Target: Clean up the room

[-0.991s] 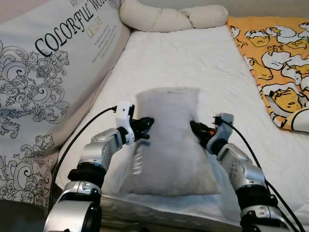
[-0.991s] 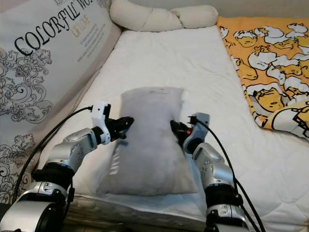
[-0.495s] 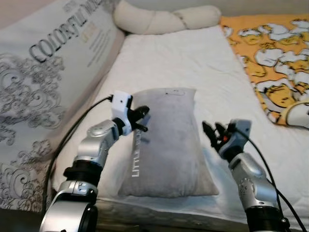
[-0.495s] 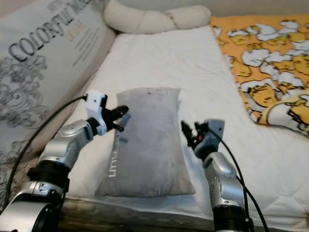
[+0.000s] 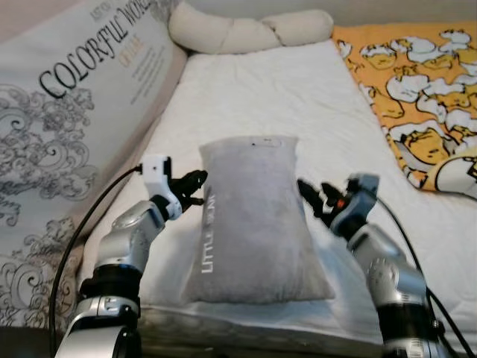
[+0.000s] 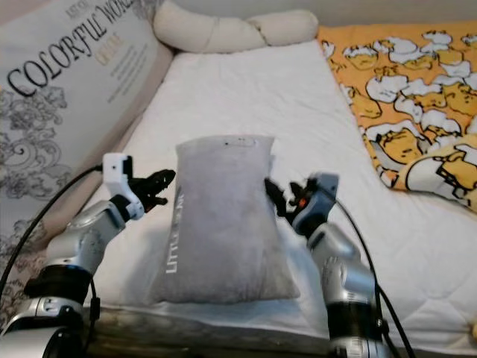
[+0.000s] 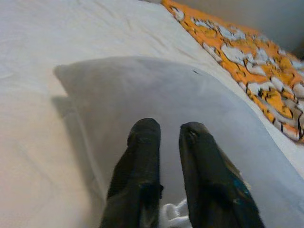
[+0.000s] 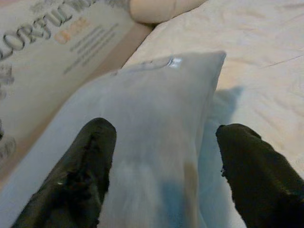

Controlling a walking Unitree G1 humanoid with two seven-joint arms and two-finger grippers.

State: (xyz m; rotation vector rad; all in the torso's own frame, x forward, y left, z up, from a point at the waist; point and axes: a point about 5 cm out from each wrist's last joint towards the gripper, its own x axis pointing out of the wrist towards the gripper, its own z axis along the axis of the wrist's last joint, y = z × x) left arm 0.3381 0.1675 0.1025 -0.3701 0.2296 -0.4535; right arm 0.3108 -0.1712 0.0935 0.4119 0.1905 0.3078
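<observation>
A grey pillow (image 5: 250,216) with white lettering down its left side lies lengthwise on the white mattress (image 5: 276,97), near the front edge. My left gripper (image 5: 195,186) hovers just off the pillow's left edge, its fingers a narrow gap apart and nothing between them. In the left wrist view the left gripper (image 7: 166,128) points at the pillow (image 7: 142,85). My right gripper (image 5: 309,192) is close beside the pillow's right edge, spread wide and empty. In the right wrist view the right gripper (image 8: 166,137) faces the pillow (image 8: 152,90).
A large patterned cushion (image 5: 67,112) printed "COLORFUL WORLD" leans along the left side. A cream twisted bolster (image 5: 246,30) lies across the head of the bed. An orange cartoon-print blanket (image 5: 417,82) covers the right side. The mattress's front edge is just below the pillow.
Both grippers, pressed into the pillow's sides a second ago, have come off it. The left drew back leftward; the right swung out, then returned close. The camera view shifted.
</observation>
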